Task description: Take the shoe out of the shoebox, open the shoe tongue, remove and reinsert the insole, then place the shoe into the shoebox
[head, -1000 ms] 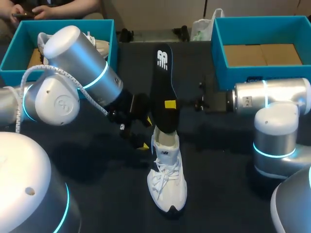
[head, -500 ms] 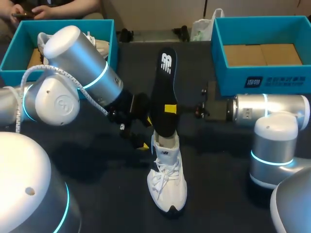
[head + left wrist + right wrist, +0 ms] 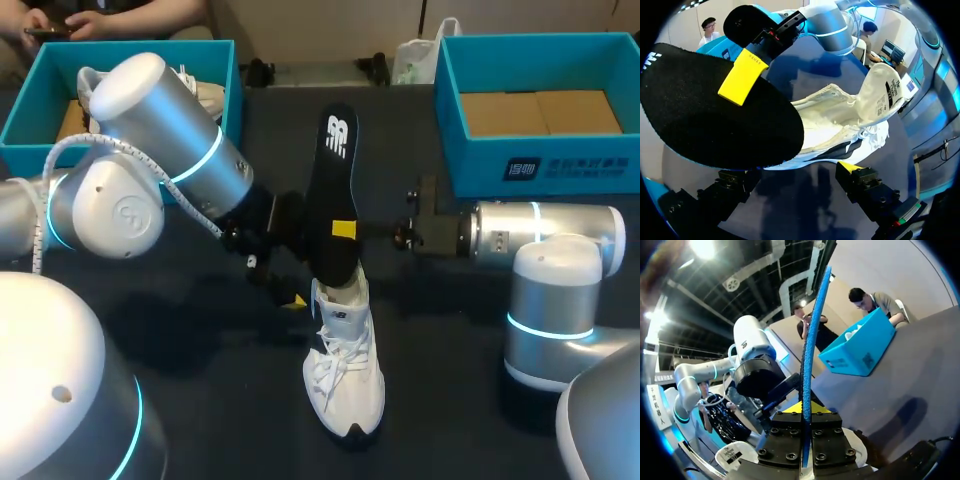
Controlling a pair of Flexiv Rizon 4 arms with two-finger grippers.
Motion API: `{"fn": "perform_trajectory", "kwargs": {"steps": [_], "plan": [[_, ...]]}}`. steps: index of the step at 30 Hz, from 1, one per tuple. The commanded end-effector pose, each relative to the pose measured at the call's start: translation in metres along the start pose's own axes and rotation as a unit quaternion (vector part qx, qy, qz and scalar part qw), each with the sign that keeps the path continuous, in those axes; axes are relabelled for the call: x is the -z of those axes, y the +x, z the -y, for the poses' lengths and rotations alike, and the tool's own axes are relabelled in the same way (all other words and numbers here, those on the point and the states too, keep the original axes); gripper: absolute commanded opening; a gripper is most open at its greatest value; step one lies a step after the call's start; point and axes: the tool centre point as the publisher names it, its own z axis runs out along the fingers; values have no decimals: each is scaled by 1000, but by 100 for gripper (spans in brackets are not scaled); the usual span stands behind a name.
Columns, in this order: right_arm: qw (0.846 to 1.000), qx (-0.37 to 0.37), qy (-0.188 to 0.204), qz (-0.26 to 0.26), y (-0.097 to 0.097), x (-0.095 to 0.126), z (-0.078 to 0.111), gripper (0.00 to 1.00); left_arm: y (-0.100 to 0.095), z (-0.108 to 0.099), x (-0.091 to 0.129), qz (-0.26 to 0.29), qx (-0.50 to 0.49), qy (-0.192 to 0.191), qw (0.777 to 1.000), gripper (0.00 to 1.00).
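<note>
Head view: insole (image 3: 335,190) held on end over shoe (image 3: 345,370)

The insole was pinched at mid-length by the right gripper (image 3: 347,230), its long axis nearly upright and its lower end at the shoe's mouth. The shoe was stood on the table (image 3: 450,340), toe towards the robot. The left gripper (image 3: 790,175) was spread beside the heel, nothing clamped. A push down and toeward was judged needed
</note>
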Motion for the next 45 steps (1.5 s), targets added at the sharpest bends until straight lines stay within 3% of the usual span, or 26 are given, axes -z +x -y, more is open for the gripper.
{"fn": "perform_trajectory", "kwargs": {"steps": [1,12,26,45], "plan": [[1000,9,-7,4,1,1,5,0,0,0,-1,0,0,0,1000,100],[999,49,-17,5,1,8,12,0,0,0,-1,0,0,0,1000,100],[998,68,-1,-6,-2,7,24,0,0,0,-1,0,0,0,1000,100],[998,51,29,-21,1,13,57,0,0,0,-1,0,0,0,1000,100]]}}
